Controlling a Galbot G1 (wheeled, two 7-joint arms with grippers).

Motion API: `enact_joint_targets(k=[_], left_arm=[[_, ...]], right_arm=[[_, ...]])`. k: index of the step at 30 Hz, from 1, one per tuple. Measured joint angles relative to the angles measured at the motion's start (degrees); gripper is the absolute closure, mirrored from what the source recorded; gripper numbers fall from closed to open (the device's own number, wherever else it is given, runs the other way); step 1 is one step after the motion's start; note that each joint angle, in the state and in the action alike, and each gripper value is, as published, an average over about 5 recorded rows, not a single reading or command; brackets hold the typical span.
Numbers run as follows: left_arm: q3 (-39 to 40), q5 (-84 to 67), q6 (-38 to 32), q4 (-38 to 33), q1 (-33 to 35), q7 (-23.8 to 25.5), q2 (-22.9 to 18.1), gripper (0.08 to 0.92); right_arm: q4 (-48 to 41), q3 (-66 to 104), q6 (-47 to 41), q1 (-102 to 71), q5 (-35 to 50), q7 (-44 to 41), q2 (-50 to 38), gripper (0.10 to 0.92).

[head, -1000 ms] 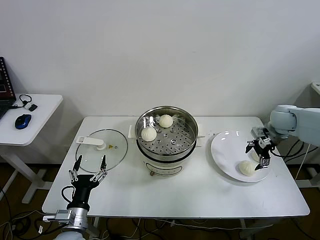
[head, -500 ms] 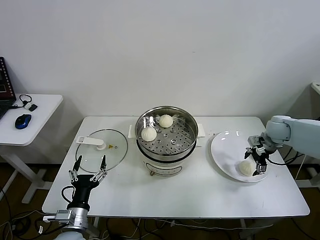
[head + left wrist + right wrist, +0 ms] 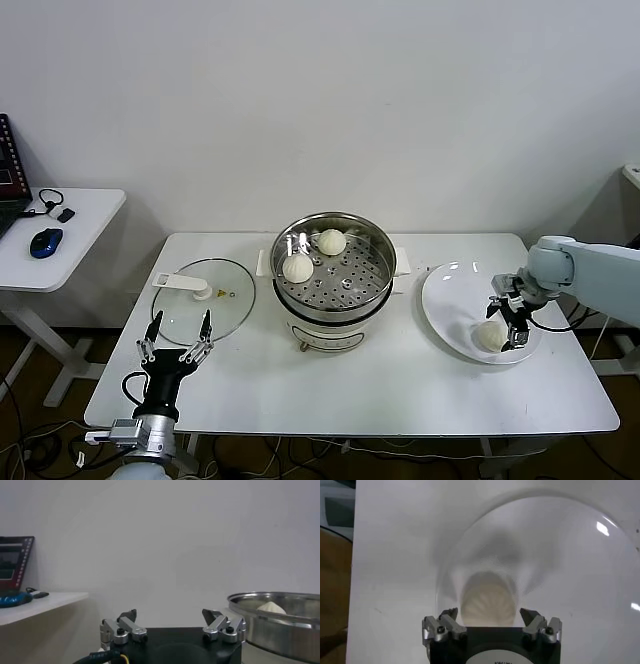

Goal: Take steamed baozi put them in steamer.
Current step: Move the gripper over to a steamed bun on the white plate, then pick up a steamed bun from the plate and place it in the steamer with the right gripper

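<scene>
The right claw (image 3: 507, 322) reaches down over the plate (image 3: 450, 310), fingers spread either side of a bun (image 3: 490, 336) without pinching it. Two more buns sit in the steamer (image 3: 333, 280), well off to its left. The left claw (image 3: 177, 339) idles spread above the white table (image 3: 400, 385), a bare wall behind.

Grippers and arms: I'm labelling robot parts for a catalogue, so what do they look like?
The left gripper has slim silver fingers with dark tips on a black body, above a grey wrist and a thin cable. The right gripper looks similar, black and silver, on a smooth pale grey-white arm with black cable trailing.
</scene>
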Motion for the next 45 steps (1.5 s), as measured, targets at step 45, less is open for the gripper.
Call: enact_joint_targets(k=[45], left_arm=[[0.22,0.08,0.12,-1.9,0.93,-0.17,-0.22,0.177]], right_arm=[[5.99,-6.51,0.31,11.16,0.91,-1.72,-0.18,0.344]])
